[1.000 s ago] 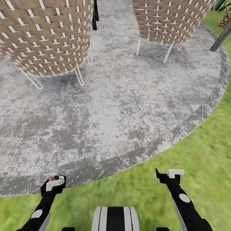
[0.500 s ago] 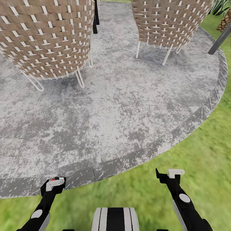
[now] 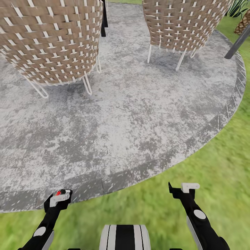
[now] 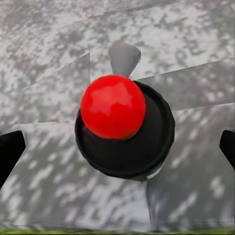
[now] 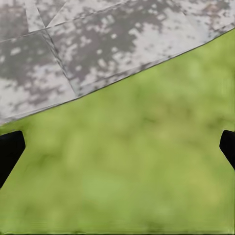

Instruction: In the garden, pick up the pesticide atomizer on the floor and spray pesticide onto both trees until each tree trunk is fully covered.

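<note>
While the robot stands on the lawn (image 3: pixel 215 146) just outside the kerb of the round stone floor (image 3: pixel 132 118), both arms reach forward low in the head view. The left pincer (image 3: pixel 59 198) is open over the pesticide atomizer (image 3: pixel 58 193), whose red tip shows just above the white finger at the kerb line; in the left wrist view the atomizer (image 4: pixel 122 127) sits between the two dark fingertips (image 4: pixel 10 152), seen end-on as a red ball on a round black body, with the grey paving behind it. The fingertips stand far out at the edges of that view, so the jaws do not yet bear on the bottle, and it still stands on the paving. The right pincer (image 3: pixel 180 189) hangs over the grass, near the kerb, with nothing in it; in the right wrist view its dark fingertips (image 5: pixel 11 149) lie wide apart, with green lawn (image 5: pixel 137 166) between them and a strip of the paved kerb (image 5: pixel 73 49) beyond. Farther across the patio stand two woven chairs, one at the left (image 3: pixel 52 38) and one toward the right (image 3: pixel 184 21), on thin white legs. A dark slanted pole (image 3: pixel 238 43) crosses the upper right corner, beside a bit of palm (image 3: pixel 243 21).
</note>
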Available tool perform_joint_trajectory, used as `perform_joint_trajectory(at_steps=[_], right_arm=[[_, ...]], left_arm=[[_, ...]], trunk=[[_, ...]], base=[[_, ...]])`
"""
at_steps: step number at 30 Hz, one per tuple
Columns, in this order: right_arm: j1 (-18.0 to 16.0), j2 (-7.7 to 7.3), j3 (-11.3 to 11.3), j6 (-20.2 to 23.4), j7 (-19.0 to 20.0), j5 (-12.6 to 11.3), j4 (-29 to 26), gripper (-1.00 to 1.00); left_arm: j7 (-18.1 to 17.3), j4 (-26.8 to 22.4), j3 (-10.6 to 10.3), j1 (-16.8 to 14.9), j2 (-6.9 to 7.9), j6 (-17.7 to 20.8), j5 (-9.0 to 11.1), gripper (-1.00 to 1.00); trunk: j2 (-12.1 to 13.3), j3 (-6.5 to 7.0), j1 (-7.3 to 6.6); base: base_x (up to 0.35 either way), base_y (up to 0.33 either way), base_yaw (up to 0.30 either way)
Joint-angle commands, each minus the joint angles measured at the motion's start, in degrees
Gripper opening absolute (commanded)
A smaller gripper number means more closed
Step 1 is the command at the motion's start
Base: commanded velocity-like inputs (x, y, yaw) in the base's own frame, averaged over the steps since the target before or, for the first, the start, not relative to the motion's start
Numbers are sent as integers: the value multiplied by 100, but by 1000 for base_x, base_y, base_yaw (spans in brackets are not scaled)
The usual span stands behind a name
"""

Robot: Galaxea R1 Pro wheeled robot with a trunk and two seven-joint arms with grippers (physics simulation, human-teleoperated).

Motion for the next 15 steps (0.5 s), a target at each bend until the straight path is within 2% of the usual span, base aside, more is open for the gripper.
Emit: perform_joint_trajectory(at_steps=[1,15], right_arm=[[-2,0,-2,4,-2,35,0,100],[0,0,0,4,-2,35,5,100]], left_arm=[[-3,5,5,-3,-1,-18,1,100],[-4,5,5,-3,-1,-15,1,100]], trunk=[[-1,-3,-3],[-1,13,-3]], base=[[-127,69,0],[-15,8,-5]])
